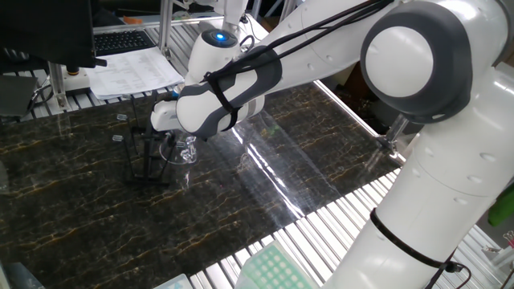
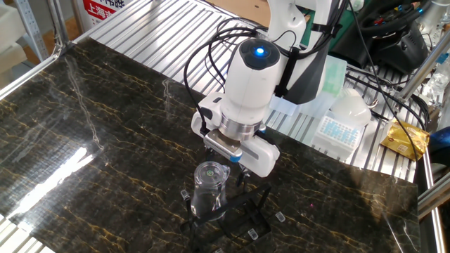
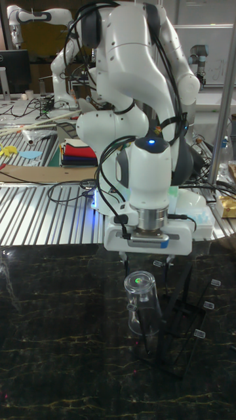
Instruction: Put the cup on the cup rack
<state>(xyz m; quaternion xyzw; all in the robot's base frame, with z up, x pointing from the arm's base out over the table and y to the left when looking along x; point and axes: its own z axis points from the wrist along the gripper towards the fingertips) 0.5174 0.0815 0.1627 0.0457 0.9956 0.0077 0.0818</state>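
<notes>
The cup, a clear glass, stands upside down with its thick base on top, over a prong on the left side of the cup rack. This black wire stand has pale-tipped prongs. My gripper hangs just above and behind the cup, open, with its fingers spread wider than the glass and nothing between them. From the other side, the cup sits in front of the gripper, and the cup rack is to its right. In the remaining fixed view the cup and the cup rack can be seen below the gripper.
The dark marbled tabletop is bordered by ribbed metal rails. White plastic boxes lie beyond the far edge. A keyboard and papers sit at the table's back edge. My own arm spans the right side.
</notes>
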